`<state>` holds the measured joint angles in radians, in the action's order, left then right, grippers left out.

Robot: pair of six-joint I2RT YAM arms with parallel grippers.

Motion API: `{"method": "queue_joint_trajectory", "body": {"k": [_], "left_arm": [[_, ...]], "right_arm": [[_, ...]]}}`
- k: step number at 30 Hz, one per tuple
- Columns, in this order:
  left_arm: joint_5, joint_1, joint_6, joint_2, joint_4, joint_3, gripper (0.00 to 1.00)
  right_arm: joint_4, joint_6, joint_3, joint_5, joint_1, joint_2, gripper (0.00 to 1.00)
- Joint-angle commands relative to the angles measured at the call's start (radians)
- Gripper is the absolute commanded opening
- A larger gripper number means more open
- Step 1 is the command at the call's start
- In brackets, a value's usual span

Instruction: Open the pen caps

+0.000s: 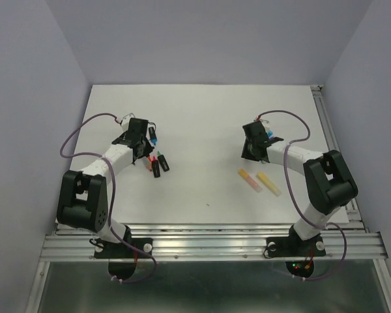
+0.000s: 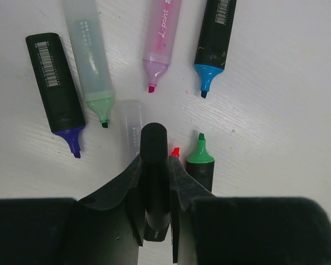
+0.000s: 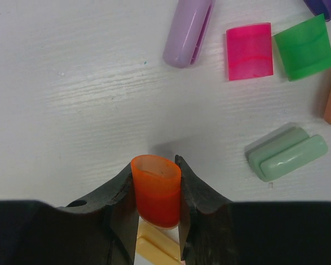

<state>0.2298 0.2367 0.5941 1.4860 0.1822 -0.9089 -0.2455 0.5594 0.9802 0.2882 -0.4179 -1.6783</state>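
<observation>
Reading from the left, we find the left gripper (image 2: 154,165) clamped tight on a black barrel (image 2: 153,138). Uncapped highlighters (image 2: 91,61) lie fanned on the table (image 1: 202,124) around it, their tips bare in purple, green, pink and blue. Further right, two pastel highlighters (image 1: 249,180) lie near the right arm, and we cannot tell whether these are capped. The right gripper (image 3: 156,165) pinches an orange cap (image 3: 156,193), with a pale yellow cap (image 3: 154,245) showing beneath it. The other pen caps (image 3: 249,51) lie loose on the table beyond, lilac, pink, green and pale green among them. We judge most of the uncapping done, with perhaps the pastel pair left. We see no container anywhere, so every cap and pen not held in a gripper rests directly on the table.
</observation>
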Motion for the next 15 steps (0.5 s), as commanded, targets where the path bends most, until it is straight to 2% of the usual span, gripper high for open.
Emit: {"method": "queue_joint_trajectory", "body": {"k": [1, 2, 3, 4, 5, 6, 7, 8, 11, 12, 15], "left_arm": [[0.020, -0.014, -0.037, 0.035, 0.002, -0.074, 0.13], [0.017, -0.016, -0.040, 0.045, 0.002, -0.080, 0.15], [0.014, -0.016, -0.042, 0.060, 0.005, -0.085, 0.23], [0.013, -0.016, -0.042, 0.066, 0.007, -0.090, 0.28], [0.006, -0.016, -0.042, 0.074, 0.007, -0.091, 0.37], [0.008, -0.016, -0.043, 0.074, 0.007, -0.093, 0.38], [0.006, -0.017, -0.042, 0.077, 0.011, -0.094, 0.44], [0.006, -0.017, -0.042, 0.076, 0.014, -0.094, 0.47], [-0.004, -0.017, -0.043, 0.057, 0.016, -0.093, 0.62], [-0.007, -0.017, -0.043, 0.051, 0.016, -0.093, 0.63], [-0.035, -0.017, -0.043, -0.006, 0.017, -0.081, 0.84]], "right_arm": [[-0.032, -0.021, 0.069, 0.065, 0.011, -0.024, 0.22], [-0.035, -0.021, 0.069, 0.066, 0.013, -0.024, 0.25], [-0.040, -0.021, 0.069, 0.072, 0.013, -0.023, 0.31], [-0.043, -0.021, 0.069, 0.074, 0.013, -0.015, 0.31], [-0.047, -0.024, 0.066, 0.077, 0.013, -0.009, 0.37], [-0.049, -0.026, 0.066, 0.078, 0.013, -0.001, 0.39], [-0.057, -0.026, 0.064, 0.078, 0.013, 0.017, 0.41], [-0.058, -0.026, 0.061, 0.078, 0.013, 0.028, 0.41], [-0.060, -0.038, 0.046, 0.062, 0.013, 0.080, 0.60], [-0.063, -0.039, 0.041, 0.055, 0.013, 0.094, 0.64], [-0.074, -0.044, 0.031, 0.036, 0.014, 0.153, 0.72]]}}
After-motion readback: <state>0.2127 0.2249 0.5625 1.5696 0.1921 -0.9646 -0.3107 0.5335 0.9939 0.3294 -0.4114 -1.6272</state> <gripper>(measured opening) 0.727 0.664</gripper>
